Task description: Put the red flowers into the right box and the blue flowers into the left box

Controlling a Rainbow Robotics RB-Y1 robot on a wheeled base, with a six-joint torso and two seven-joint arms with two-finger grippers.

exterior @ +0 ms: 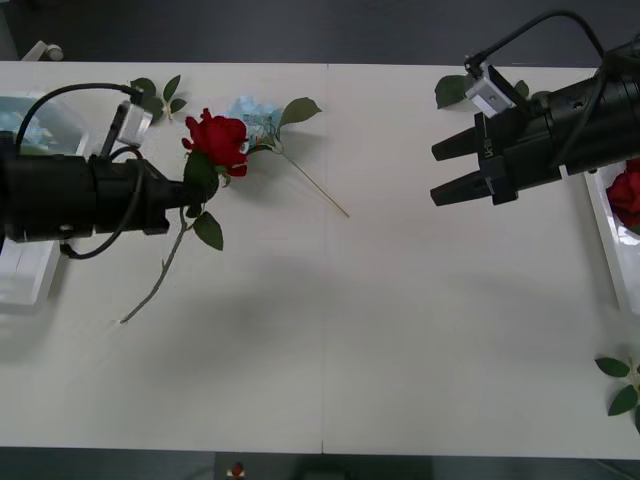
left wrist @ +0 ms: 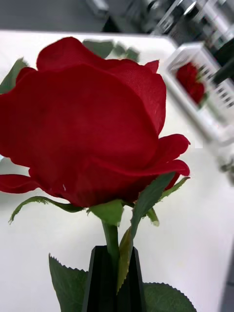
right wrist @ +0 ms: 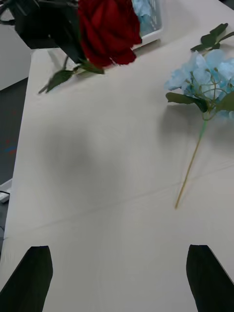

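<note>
The red rose is sitting pinched in the left gripper, whose black fingers are clenching the green stem just under the bloom, so the flower is hanging clear of the white table with its long stem trailing down past the gripper. It is looking light and floppy (cloth petals, thin wire-like stem), so the grip close beneath the head is probably the right place: lower down the bloom would likely swing and droop. Just beyond the rose, a blue flower is lying flat on the table, its pale stem pointing away from the rose toward the table's middle. Well across from the rose, the right gripper is hovering with its fingers spread and grasping nothing, beside the right box, where another red bloom is already resting. Behind the left arm, on the far side from the rose, the left box is waiting.
</note>
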